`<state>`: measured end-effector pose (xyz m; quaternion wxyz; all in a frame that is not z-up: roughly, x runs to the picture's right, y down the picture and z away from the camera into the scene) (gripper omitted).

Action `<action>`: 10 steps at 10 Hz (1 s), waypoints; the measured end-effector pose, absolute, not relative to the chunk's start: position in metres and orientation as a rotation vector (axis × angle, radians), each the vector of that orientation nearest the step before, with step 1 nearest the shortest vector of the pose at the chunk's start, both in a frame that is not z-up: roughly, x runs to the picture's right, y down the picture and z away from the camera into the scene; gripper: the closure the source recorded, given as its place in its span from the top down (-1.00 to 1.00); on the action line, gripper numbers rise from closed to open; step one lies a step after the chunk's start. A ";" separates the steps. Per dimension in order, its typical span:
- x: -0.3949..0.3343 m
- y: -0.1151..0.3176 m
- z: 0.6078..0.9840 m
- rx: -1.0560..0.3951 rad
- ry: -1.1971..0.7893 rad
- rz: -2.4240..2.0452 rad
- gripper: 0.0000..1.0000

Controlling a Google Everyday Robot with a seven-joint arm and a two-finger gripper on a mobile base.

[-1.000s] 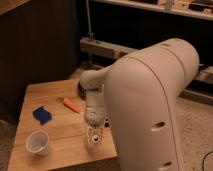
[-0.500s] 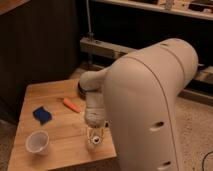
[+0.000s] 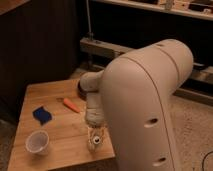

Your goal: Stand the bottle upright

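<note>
A wooden counter (image 3: 60,125) fills the lower left of the camera view, and the robot's big cream-white arm housing (image 3: 150,105) bulks over its right side, hiding much of that edge. From behind the housing the arm's forearm (image 3: 94,107) reaches down toward 6 o'clock, ending in the tool (image 3: 94,140), which hangs over the counter's front right corner, close to the near edge. Something small and pale with a dark round spot sits right at the tool's tip, between or just under the fingers; whether that is the bottle cannot be told, and no slim white bottle shows clearly anywhere else on the wood. The tool's fingers stand apart, but whether it is opening, holding still or pinching something cannot be told either. At about 9 o'clock from the tool, near the counter's front left corner, a round white cup (image 3: 37,142) stands upright with its mouth facing up. At 12 o'clock from the cup lies a blue object (image 3: 42,115), flat on the wood. At 3 o'clock from the blue object, near the middle of the counter, an orange stick (image 3: 71,105) lies slantwise, just beside the forearm at its 9 o'clock. Dark shelving (image 3: 150,25) runs across the background.
</note>
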<state>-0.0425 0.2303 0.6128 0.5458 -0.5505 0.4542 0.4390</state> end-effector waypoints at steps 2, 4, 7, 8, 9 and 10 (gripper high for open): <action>-0.043 0.229 0.615 -1.305 1.083 1.042 0.60; -0.043 0.228 0.616 -1.307 1.088 1.041 0.60; -0.043 0.225 0.618 -1.312 1.094 1.043 0.60; -0.043 0.224 0.618 -1.313 1.092 1.047 0.60; -0.043 0.222 0.618 -1.318 1.073 1.058 0.60; -0.041 0.222 0.619 -1.320 1.071 1.064 0.60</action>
